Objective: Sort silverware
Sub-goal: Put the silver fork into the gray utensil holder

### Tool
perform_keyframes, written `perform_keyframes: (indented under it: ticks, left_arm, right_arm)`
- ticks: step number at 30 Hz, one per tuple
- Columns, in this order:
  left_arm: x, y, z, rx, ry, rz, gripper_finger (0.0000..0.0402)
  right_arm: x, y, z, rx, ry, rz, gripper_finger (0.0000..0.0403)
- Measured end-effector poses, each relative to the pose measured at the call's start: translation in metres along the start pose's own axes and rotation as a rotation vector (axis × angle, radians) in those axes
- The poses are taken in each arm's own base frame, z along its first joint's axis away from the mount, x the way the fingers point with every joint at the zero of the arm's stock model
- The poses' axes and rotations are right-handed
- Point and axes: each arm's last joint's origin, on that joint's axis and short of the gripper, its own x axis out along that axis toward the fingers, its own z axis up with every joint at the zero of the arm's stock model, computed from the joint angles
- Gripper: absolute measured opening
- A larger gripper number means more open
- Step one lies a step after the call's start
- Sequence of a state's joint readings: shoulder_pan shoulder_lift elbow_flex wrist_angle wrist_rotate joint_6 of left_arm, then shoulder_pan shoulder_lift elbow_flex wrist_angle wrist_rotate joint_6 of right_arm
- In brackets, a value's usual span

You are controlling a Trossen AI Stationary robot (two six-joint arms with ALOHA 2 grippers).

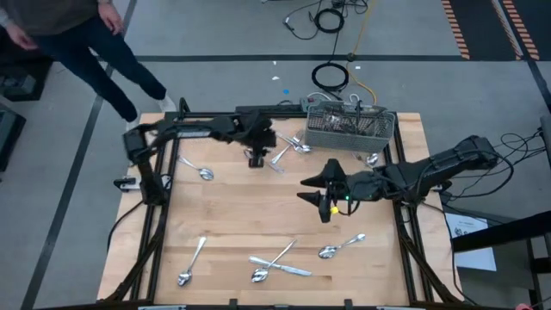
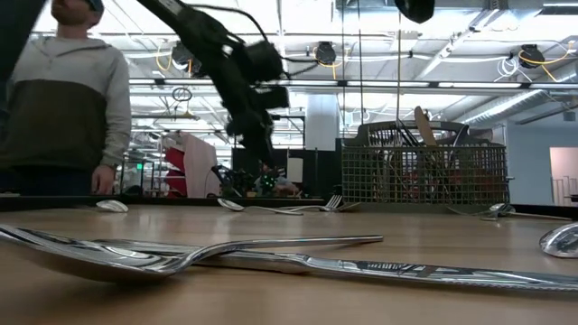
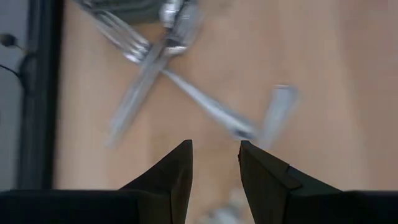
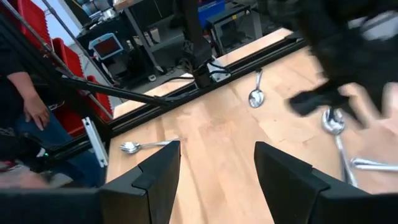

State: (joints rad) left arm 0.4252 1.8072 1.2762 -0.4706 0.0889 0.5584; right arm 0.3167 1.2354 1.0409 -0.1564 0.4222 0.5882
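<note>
The pale wooden worktop (image 1: 258, 215) carries scattered shiny silver-coloured metal silverware (image 1: 274, 265), and a person in a grey and dark top (image 2: 68, 99) stands beyond its far left corner. At the far edge sits a grey wire-mesh basket (image 1: 349, 127) with several utensils standing in it.

The dark left arm reaches along the far edge, and the left gripper (image 1: 256, 160) hangs above the worktop just left of a small heap of crossed forks and spoons (image 1: 288, 151), which lies between it and the basket. In the left wrist view its fingers (image 3: 177, 177) stand apart with nothing between them, and the crossed pieces (image 3: 186, 87) lie on the wood just ahead of the tips.

The right arm comes in from the right edge; the right gripper (image 1: 312, 189) hovers over the middle of the worktop, partly open and empty. A spoon (image 1: 341, 246) lies nearer the front edge from it, well apart.

Along the front edge lie a crossed cluster of spoon and knife and a single spoon (image 1: 193, 263) to the left. Another lone spoon (image 1: 200, 170) rests near the left rail.
</note>
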Motion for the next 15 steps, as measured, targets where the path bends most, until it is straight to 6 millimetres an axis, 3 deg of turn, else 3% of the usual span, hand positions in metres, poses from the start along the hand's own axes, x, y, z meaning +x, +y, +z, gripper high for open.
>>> perform_keyframes:
  ticks: [4, 9, 15]
  left_arm:
    - [0.024, 0.025, 0.01, 0.136, 0.04, 0.054, 0.0138]
    - [0.046, 0.048, 0.022, 0.185, 0.074, 0.061, 0.0138]
    - [0.072, 0.057, 0.024, 0.204, 0.178, -0.031, 0.0138]
  right_arm:
    - [-0.004, 0.006, -0.005, 0.023, -0.003, -0.013, 0.0196]
    - [-0.007, 0.01, -0.01, 0.045, 0.019, -0.009, 0.0196]
    - [-0.009, 0.012, -0.015, 0.045, 0.047, -0.014, 0.0196]
